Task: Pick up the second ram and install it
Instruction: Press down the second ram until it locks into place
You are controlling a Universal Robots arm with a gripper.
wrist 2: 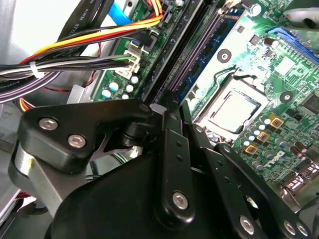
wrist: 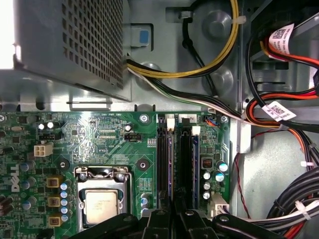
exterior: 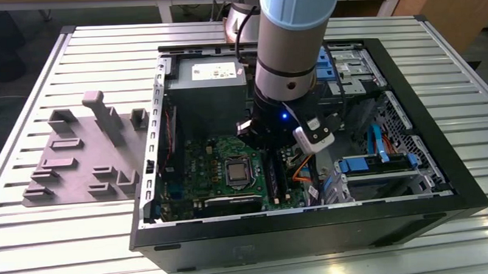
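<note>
While reaching down into the computer case [exterior: 312,223], hovering the gripper [wrist 2: 164,107] right over one end of the second ram [wrist 2: 202,55], standing on edge in a slot near the motherboard's [wrist: 99,134] cable-side edge. Keeping the gripper shut. Risking off-centre pressing, leaving the stick tilted, half-seated.

A big silver table [exterior: 109,239] made of long metal strips fills most of the exterior view, and light shines off its near edge. Behind it stands some light brown wooden furniture [exterior: 455,14]. A dark grey floor [exterior: 25,26] shows at the far corner, on the exterior view's left.
</note>
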